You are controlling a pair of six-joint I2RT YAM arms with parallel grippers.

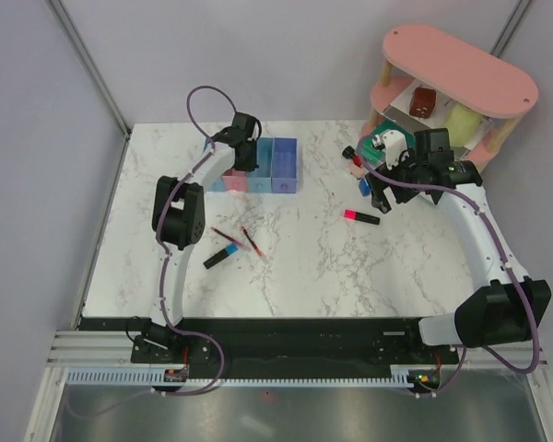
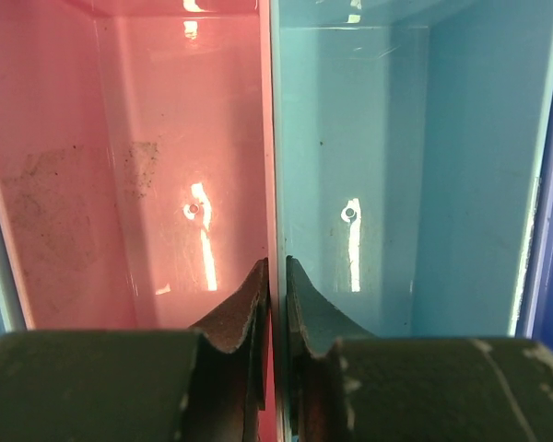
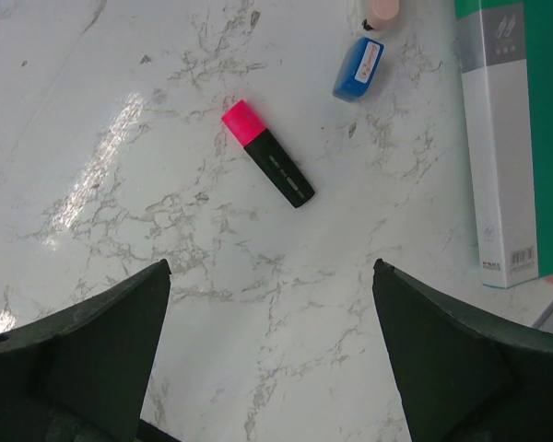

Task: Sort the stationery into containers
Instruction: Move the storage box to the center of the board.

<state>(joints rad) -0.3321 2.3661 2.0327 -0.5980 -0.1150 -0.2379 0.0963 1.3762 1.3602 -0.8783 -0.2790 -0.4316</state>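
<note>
The left hand is seen clenched on the shared wall between the pink bin and the light blue bin, near the far edge of the desk; both bins are cut off by the frame. The right hand is held released above a pink-capped marker toward the right edge. A blue eraser is seen beyond it, and a pinkish item is cropped.

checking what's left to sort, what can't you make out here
- Top view: the left gripper covers the pink plastic bin, hiding its inside.
- Left wrist view: its fingers block the near floor of that bin and the light blue plastic bin; unclear whether they touch the wall between.
- Right wrist view: the top edge cuts off a pale pinkish block; the right edge cuts off a white and green box.
</note>
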